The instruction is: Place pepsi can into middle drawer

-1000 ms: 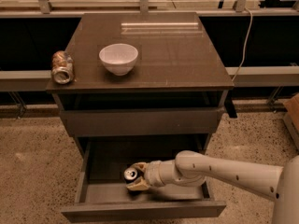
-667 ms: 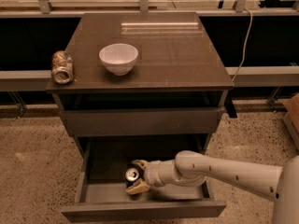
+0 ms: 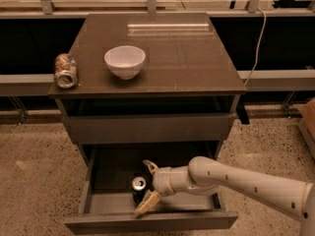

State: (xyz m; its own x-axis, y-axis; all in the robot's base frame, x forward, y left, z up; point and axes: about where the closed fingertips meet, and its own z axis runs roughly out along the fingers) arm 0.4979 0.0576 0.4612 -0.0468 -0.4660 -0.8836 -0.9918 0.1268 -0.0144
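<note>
Showing the release step, as judged: the pepsi can is set upright on the floor of the open middle drawer, between the spread-apart fingers of the gripper. A clean withdrawal is called for next, without the can being tipped.

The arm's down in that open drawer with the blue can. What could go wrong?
The gripper is open, fingers either side of the upright pepsi can in the middle drawer; withdrawing crookedly might clip and topple it. The tan can lies on its side at the cabinet top's left edge; a jolt could roll it off.
</note>
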